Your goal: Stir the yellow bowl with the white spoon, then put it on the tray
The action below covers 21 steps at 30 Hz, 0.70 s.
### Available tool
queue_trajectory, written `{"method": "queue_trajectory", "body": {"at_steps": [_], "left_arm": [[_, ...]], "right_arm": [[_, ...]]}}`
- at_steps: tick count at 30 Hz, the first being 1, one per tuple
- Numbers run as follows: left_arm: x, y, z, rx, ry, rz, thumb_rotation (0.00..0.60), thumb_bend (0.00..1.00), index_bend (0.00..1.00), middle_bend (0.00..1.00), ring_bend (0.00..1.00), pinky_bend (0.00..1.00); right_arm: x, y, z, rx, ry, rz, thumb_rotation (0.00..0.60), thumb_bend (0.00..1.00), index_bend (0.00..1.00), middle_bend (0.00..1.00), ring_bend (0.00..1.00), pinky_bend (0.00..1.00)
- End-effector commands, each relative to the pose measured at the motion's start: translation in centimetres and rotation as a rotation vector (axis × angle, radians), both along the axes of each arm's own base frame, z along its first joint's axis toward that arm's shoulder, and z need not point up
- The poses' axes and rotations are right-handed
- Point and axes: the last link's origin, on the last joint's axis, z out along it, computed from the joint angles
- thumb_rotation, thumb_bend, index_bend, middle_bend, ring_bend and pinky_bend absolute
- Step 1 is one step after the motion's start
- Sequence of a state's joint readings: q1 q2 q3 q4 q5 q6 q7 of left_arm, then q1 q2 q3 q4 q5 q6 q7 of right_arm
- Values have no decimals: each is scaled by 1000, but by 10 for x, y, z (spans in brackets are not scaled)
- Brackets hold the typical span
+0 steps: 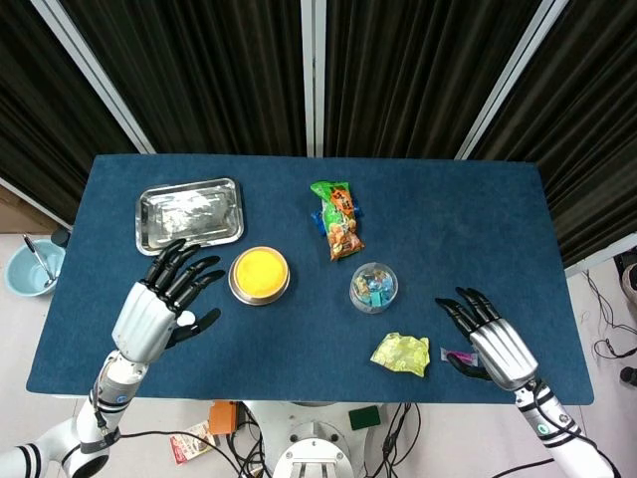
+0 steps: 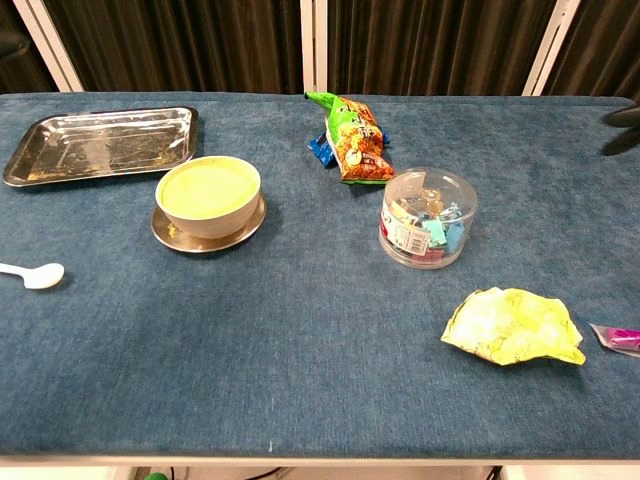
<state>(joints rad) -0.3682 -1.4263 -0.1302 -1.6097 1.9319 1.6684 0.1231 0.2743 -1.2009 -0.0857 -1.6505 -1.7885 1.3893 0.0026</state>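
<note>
left hand (image 1: 159, 304) hovering over the white spoon (image 2: 38, 274), fingers spread, gripping nothing. right hand (image 1: 493, 344) likewise open. could nudge the spoon off the tabletop (image 1: 299, 329) edge.

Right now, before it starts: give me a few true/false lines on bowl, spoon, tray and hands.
1. The yellow bowl sits on a metal saucer. True.
2. The white spoon is inside the bowl. False: it lies on the table, left of the bowl in the chest view.
3. The tray is behind the bowl, toward the left corner. True.
4. The left hand holds the spoon. False: its fingers are spread above the table beside the bowl, holding nothing.
5. The right hand grips the snack bag. False: it holds nothing and is near the table's right front edge, far from the bag.
</note>
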Motion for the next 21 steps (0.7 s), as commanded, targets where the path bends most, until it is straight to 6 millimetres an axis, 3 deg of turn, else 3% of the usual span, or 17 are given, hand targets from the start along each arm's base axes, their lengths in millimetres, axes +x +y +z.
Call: {"method": "queue_trajectory", "body": {"at_steps": [1,5,8,14,21], "left_arm": [[1,3,0,-2,15,4,600,158,246,223,119,131],[-6,6,-1,-17,46,50,600,182,267,223,120,128],[-25,9,-3,-40,114,134,600,224,292,224,120,127],[-85,8,-10,-168,316,371,600,322,357,233,120,124],[-132,12,-21,-267,414,541,600,364,384,234,120,120]], "right_arm": [[8,-2,-5,11,-2,26,600,296,63,144,0,87],[6,-3,-3,5,3,15,600,296,63,144,0,87],[1,-1,7,-24,2,-2,600,296,63,144,0,87],[-12,9,38,-118,-7,-38,600,296,63,144,0,97],[-11,14,55,-182,-30,-43,600,295,63,144,0,98]]}}
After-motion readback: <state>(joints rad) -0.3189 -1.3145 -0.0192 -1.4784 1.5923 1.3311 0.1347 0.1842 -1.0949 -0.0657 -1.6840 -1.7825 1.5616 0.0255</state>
